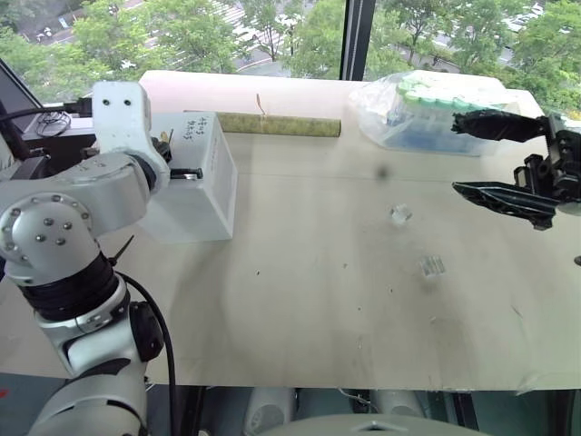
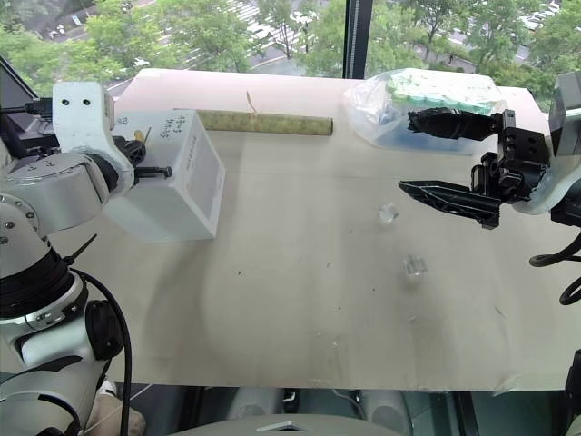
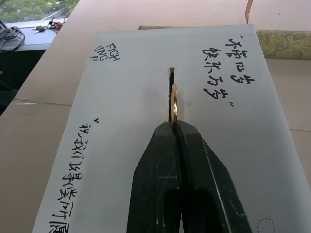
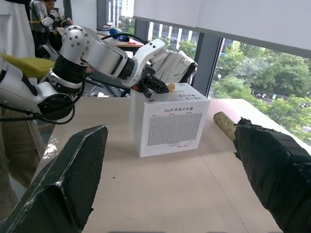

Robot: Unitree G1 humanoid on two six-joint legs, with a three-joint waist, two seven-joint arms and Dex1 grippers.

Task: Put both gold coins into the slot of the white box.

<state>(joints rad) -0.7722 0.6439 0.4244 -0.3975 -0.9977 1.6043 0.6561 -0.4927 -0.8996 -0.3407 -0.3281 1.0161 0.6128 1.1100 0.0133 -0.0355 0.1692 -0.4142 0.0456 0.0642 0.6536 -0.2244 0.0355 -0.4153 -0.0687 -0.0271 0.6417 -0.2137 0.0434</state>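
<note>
Left end effector (image 3: pixel 174 127) is clamped on a gold coin (image 3: pixel 173 104), held edge-on with its far rim in the slot (image 3: pixel 171 82) on top of the white box (image 1: pixel 195 177). Right end effector (image 2: pixel 434 154) hangs above the tabletop (image 1: pixel 300 300) on the opposite side, fingers spread wide and empty. Between them lie two small clear plastic pieces (image 1: pixel 400 214). Farther back sit a patterned roll (image 1: pixel 277 124) and a clear bag of green-capped tubes (image 1: pixel 427 104)
</note>
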